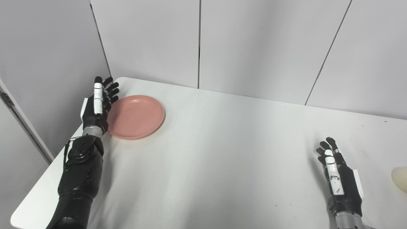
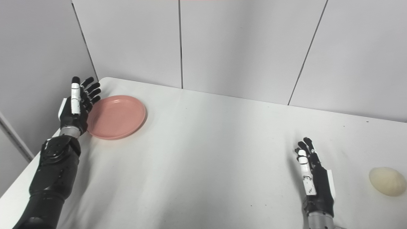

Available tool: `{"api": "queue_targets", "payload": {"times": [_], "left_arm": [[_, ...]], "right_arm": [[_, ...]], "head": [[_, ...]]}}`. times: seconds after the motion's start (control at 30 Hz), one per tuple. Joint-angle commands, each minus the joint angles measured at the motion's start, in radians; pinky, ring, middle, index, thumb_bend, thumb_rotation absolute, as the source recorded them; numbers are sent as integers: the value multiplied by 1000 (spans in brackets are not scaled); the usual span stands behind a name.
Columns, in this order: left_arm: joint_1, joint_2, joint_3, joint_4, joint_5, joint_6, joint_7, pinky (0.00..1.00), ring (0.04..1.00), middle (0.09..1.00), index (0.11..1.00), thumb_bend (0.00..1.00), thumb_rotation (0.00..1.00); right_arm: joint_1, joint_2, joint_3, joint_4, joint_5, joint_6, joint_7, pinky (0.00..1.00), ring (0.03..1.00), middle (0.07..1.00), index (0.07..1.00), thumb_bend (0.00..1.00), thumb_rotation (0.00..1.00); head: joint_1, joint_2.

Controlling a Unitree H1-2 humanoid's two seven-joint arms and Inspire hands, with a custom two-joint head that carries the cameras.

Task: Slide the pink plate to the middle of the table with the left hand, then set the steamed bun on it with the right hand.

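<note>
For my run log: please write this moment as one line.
left hand: open, beside pink plate | right hand: open, waiting | steamed bun: on table, right of right hand

1. The steamed bun [image 1: 401, 179] is cut off by the frame edge at 3 o'clock in the left eye view.
2. The left hand [image 1: 97, 106] hides the pink plate [image 1: 136, 117] rim at 9 o'clock; contact is unclear.

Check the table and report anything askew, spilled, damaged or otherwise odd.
Nothing stands out. The pink plate lies flat and whole near the table's far left corner, with the open left hand at its left rim. The steamed bun sits intact at the right, apart from the open right hand. No spills.
</note>
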Motion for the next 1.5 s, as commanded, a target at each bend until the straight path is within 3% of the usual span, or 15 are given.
{"api": "queue_targets", "payload": {"times": [0.0, 0.17, 0.33, 0.47, 0.67, 1.07, 1.3, 1.47], "left_arm": [[-22, 41, -9, 0, 10, 3, -26, 984, 926, 881, 871, 820, 1000], [-17, 58, -27, 28, 17, -2, -40, 1000, 951, 906, 891, 833, 1000], [-16, 64, -6, 12, 3, 14, -30, 1000, 955, 901, 888, 847, 1000], [-25, 67, 17, 18, -7, -56, -33, 947, 911, 882, 862, 860, 1000], [-38, 48, 53, -33, -59, -67, -45, 912, 888, 863, 851, 843, 1000], [-35, 29, 66, -123, -123, -82, -73, 934, 898, 862, 852, 854, 1000], [-29, 58, 54, -54, -94, -133, -84, 952, 925, 890, 883, 844, 1000], [-30, 69, 36, 10, -39, -144, -49, 957, 935, 892, 887, 847, 1000]], "right_arm": [[-19, 3, -8, -26, 9, -42, 1, 941, 897, 910, 924, 401, 832], [-17, 1, -6, -32, 6, -35, 1, 946, 905, 918, 932, 398, 838], [-17, -3, -6, -28, 6, -40, 4, 949, 906, 917, 931, 394, 853], [-17, 2, -9, -33, 3, -32, -5, 940, 898, 906, 919, 399, 849], [-19, -1, -9, -25, 8, -43, 2, 941, 899, 909, 923, 386, 852], [-22, -1, -14, -21, 15, -33, 4, 953, 905, 918, 932, 373, 842], [-21, -5, -12, -18, 16, -34, 8, 956, 909, 919, 931, 372, 828], [-22, -1, -17, -21, 25, -33, 8, 960, 907, 918, 930, 367, 831]], "head": [[1, 1], [1, 1], [5, 9], [7, 9], [10, 10], [18, 6], [26, -2], [48, -10]]}}
